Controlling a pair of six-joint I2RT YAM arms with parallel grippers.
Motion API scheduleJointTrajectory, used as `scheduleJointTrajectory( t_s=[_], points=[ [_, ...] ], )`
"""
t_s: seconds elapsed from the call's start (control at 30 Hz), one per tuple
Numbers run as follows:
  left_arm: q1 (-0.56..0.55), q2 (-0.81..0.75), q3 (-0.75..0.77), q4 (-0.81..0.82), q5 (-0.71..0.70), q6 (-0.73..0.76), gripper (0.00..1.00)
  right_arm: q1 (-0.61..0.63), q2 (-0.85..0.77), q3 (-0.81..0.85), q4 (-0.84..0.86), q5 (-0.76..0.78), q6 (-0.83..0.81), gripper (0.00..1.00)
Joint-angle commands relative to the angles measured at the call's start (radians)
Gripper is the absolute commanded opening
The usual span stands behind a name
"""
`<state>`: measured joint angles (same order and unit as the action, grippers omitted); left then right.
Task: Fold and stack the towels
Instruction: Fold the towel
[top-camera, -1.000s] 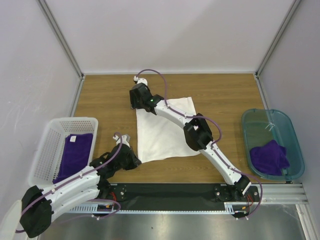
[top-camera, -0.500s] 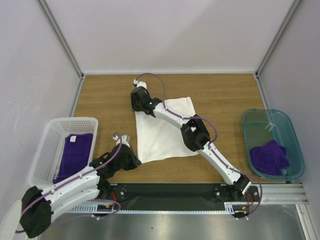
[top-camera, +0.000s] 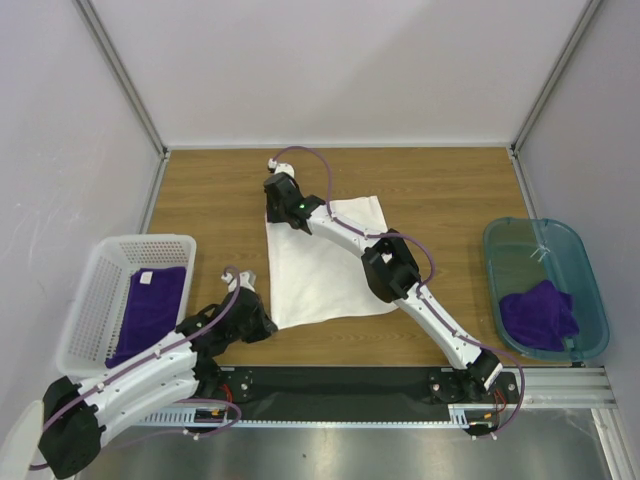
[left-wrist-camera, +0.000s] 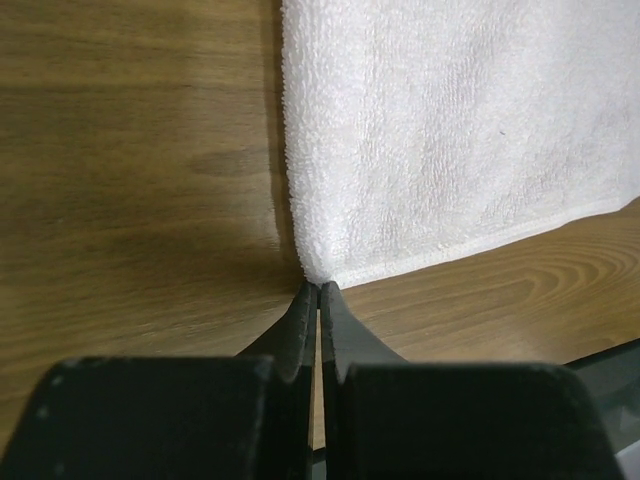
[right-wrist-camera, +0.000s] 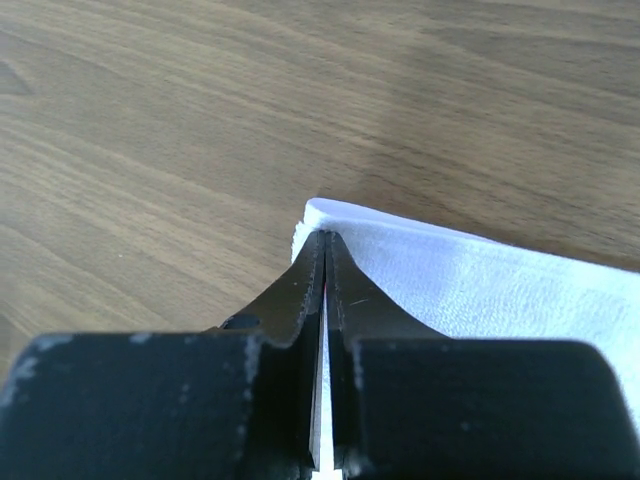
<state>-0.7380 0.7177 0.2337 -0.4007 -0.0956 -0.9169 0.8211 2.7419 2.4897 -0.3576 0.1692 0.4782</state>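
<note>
The large white towel (top-camera: 330, 270) lies spread flat on the wooden table. My left gripper (top-camera: 267, 322) is shut on its near-left corner, pinched at the fingertips (left-wrist-camera: 319, 285) with the white towel (left-wrist-camera: 450, 130) stretching away. My right gripper (top-camera: 271, 214) reaches across and is shut on the far-left corner, its tips (right-wrist-camera: 323, 236) biting the edge of the white towel (right-wrist-camera: 480, 280). One purple towel (top-camera: 150, 310) with a small white tag lies folded in the basket. Another purple towel (top-camera: 540, 312) sits crumpled in the teal bin.
The white perforated basket (top-camera: 100, 290) stands at the left edge of the table. The teal bin (top-camera: 530, 240) stands at the right edge. The right arm stretches diagonally over the white towel. Grey walls with metal posts enclose the table on three sides.
The right gripper has closed onto the towel's far-left corner. The towel's left edge has shifted slightly to the left. The left gripper stayed shut on the near corner.
</note>
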Motion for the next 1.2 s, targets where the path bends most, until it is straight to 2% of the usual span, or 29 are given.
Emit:
scheduleJointTrajectory(
  t_s=[0.0,0.03,0.1,0.13,0.17,0.23,0.43,0.7,0.9,0.97,1.17],
  points=[
    [-0.008,-0.02,0.052,-0.093,-0.05,-0.031,0.0,-0.01,-0.042,0.04,0.06,-0.042,0.019,0.0],
    [-0.008,-0.023,0.052,-0.093,-0.052,-0.031,0.0,-0.011,-0.048,0.04,0.065,-0.045,0.02,0.0],
    [-0.008,-0.015,0.047,-0.076,-0.049,-0.03,0.0,-0.008,-0.051,0.041,0.072,-0.04,0.007,0.18],
    [-0.008,-0.009,0.046,-0.07,-0.047,-0.027,0.01,-0.008,-0.048,0.044,0.072,-0.036,-0.001,0.35],
    [-0.008,0.006,0.046,-0.055,-0.038,-0.016,0.0,-0.005,-0.041,0.047,0.066,-0.033,-0.007,0.43],
    [-0.008,0.022,0.044,-0.04,-0.029,-0.001,0.0,-0.002,-0.034,0.058,0.051,-0.025,-0.021,0.51],
    [-0.008,0.043,0.039,-0.012,-0.012,0.016,0.0,0.012,-0.008,0.063,0.042,-0.005,-0.049,0.55],
    [-0.008,0.029,0.029,-0.018,-0.001,0.036,0.0,0.047,0.027,0.058,0.04,0.046,-0.139,0.54],
    [-0.008,0.023,0.026,-0.024,0.003,0.047,0.0,0.05,0.042,0.074,0.02,0.139,-0.213,0.48],
    [-0.008,0.022,0.027,-0.023,0.005,0.052,0.0,0.047,0.042,0.074,0.011,0.138,-0.213,0.43],
    [-0.008,0.037,0.03,-0.012,0.013,0.072,0.0,0.056,0.036,0.072,-0.024,0.136,-0.265,0.41]
  ],
)
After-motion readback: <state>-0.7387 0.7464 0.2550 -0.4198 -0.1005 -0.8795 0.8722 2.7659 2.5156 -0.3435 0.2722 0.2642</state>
